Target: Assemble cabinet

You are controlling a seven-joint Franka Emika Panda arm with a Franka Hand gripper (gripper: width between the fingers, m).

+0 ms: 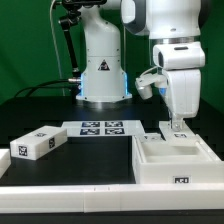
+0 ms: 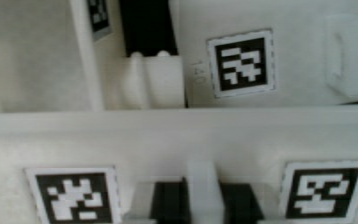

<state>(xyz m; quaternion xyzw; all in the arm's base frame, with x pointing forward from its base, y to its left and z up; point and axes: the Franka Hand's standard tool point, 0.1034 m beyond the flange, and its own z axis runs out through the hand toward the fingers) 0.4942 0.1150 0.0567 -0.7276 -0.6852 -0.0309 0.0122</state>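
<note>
The white cabinet body lies at the exterior view's right, open side up, with a small tag on its front face. My gripper stands straight down over its far wall. In the wrist view my gripper has its two black fingers close together on a thin white upright rib of the tagged cabinet panel. Black-and-white tags sit on either side of the fingers. Another tagged white part lies beyond it. A separate white cabinet block with tags lies at the exterior view's left.
The marker board lies flat on the black table between the block and the cabinet body. The robot's white base stands behind it. A white border runs along the table's front edge.
</note>
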